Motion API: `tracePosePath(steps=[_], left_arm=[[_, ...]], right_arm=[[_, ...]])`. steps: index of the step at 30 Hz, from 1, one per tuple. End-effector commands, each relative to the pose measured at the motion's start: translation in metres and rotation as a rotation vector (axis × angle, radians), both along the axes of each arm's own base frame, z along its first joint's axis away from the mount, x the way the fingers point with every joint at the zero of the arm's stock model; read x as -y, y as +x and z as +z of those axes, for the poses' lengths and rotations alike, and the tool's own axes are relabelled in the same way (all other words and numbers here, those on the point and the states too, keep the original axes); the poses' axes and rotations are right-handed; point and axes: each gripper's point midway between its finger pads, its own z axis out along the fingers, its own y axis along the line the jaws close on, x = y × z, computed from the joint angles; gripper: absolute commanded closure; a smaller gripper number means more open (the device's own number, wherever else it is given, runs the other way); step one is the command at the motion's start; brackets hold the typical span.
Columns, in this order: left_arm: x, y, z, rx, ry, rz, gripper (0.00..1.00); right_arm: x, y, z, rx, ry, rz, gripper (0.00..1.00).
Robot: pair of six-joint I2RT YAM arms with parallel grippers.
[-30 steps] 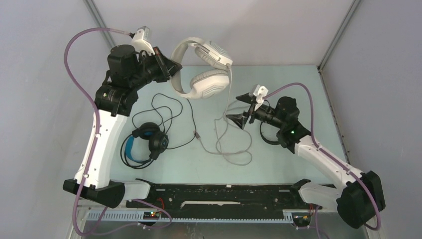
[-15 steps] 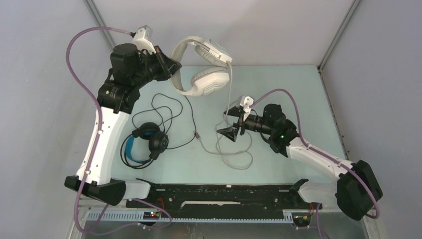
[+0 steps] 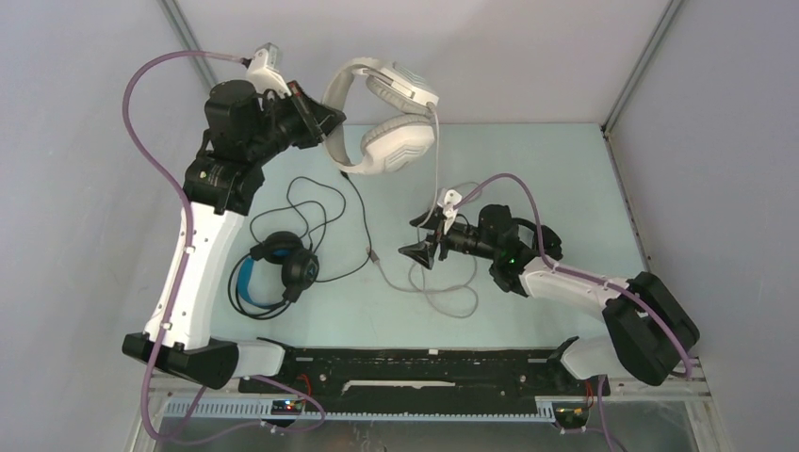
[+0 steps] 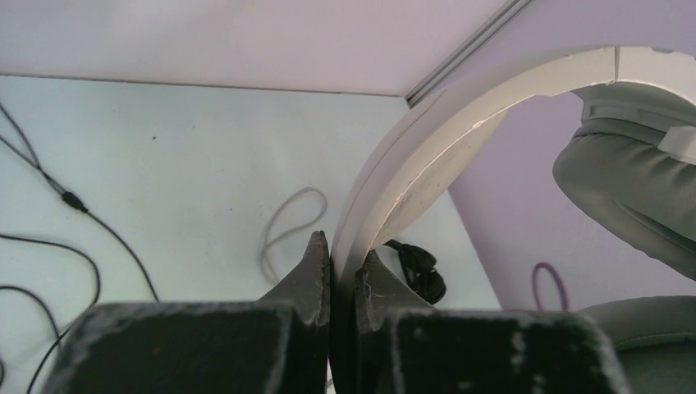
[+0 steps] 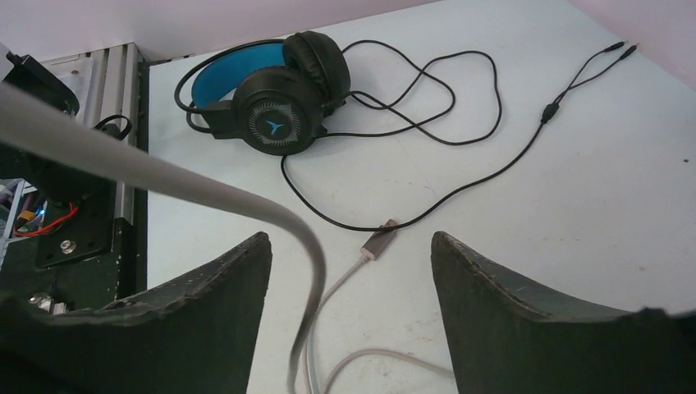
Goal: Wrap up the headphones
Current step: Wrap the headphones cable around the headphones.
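The white-grey headphones [image 3: 391,146] hang in the air over the back of the table. My left gripper [image 3: 325,121] is shut on their headband [image 4: 460,123], which is pinched between the left gripper's [image 4: 341,254] fingers. Their grey cable [image 3: 435,188] drops to loose loops [image 3: 443,297] on the table. My right gripper [image 3: 415,240] is open low over the table. The grey cable [image 5: 205,193] passes between the right gripper's [image 5: 349,238] fingers near the left one, not pinched. The black headphones with the blue headband [image 3: 278,268] lie at the left.
The blue-band headphones' thin black cable [image 3: 320,202] sprawls across the table's left half, crossing by the grey cable's plug [image 5: 379,242]. A small black bundle [image 4: 420,271] lies on the table beyond the headband. The black rail [image 3: 424,363] runs along the near edge.
My right gripper has moved left and lower, up to the hanging grey cable, and its jaws have narrowed a little. The left gripper still holds the white-grey headphones aloft, shifted slightly.
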Motion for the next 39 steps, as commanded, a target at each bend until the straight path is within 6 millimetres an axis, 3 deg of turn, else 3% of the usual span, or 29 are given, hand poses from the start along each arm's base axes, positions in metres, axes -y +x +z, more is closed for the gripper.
tracePosePath(steps=[1, 4, 8, 12, 18, 24, 31, 39], left_arm=[[0.006, -0.016, 0.053, 0.122, -0.177, -0.054, 1.0], [0.008, -0.021, 0.057, 0.126, -0.217, -0.075, 1.0], [0.006, -0.026, 0.059, 0.125, -0.242, -0.092, 1.0], [0.013, -0.035, 0.06, 0.111, -0.328, -0.187, 1.0], [0.028, -0.057, 0.049, 0.079, -0.317, -0.333, 1.0], [0.041, -0.081, 0.013, -0.002, -0.263, -0.483, 1.0], [0.062, -0.112, -0.029, -0.091, -0.223, -0.668, 1.0], [0.075, -0.142, -0.079, -0.146, -0.076, -0.785, 1.0]], right_arm=[[-0.01, -0.002, 0.007, 0.017, 0.068, 0.012, 0.3], [-0.014, -0.003, -0.002, -0.003, 0.07, 0.011, 0.41], [-0.01, 0.002, -0.009, -0.005, 0.076, -0.04, 0.81], [-0.007, 0.004, -0.001, 0.027, 0.103, -0.035, 1.0], [-0.005, 0.019, 0.019, 0.067, 0.134, -0.048, 1.0], [-0.012, 0.034, 0.035, 0.09, 0.142, -0.04, 1.0], [-0.011, 0.063, 0.04, 0.084, 0.133, -0.052, 1.0], [0.007, 0.091, 0.05, 0.094, 0.112, -0.095, 1.0]])
